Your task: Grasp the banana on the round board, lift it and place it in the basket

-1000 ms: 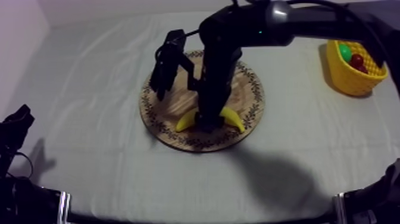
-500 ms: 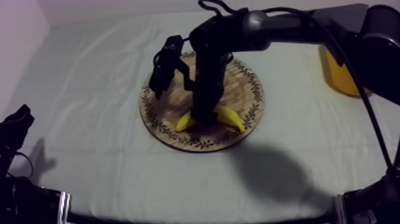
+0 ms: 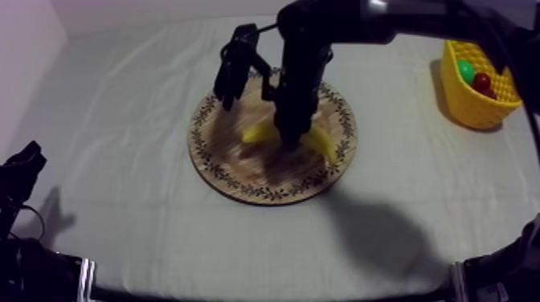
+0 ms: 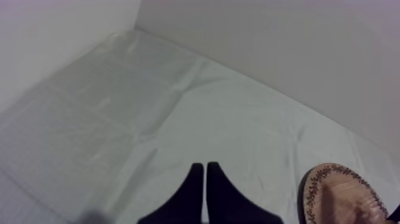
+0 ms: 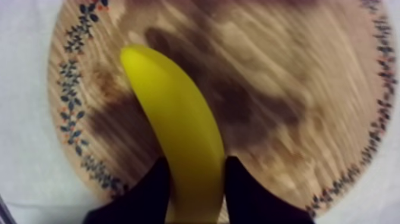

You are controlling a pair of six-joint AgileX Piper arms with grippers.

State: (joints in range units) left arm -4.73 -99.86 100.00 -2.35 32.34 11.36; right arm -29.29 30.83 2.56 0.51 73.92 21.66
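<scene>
Right tool (image 5: 196,168): clamped on banana (image 5: 172,113) above board (image 5: 286,71) (pick apparently done). Remaining: carry to basket (image 3: 470,110), well apart from board; release.

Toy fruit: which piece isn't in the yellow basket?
The banana, held between the jaws of the right gripper over the wooden board; the green fruit and small red fruit sit in the yellow basket.

The curved yellow banana (image 5: 178,125) hangs just above the round wooden board (image 3: 233,170); the yellow basket (image 3: 470,114) stands well apart from it.
</scene>
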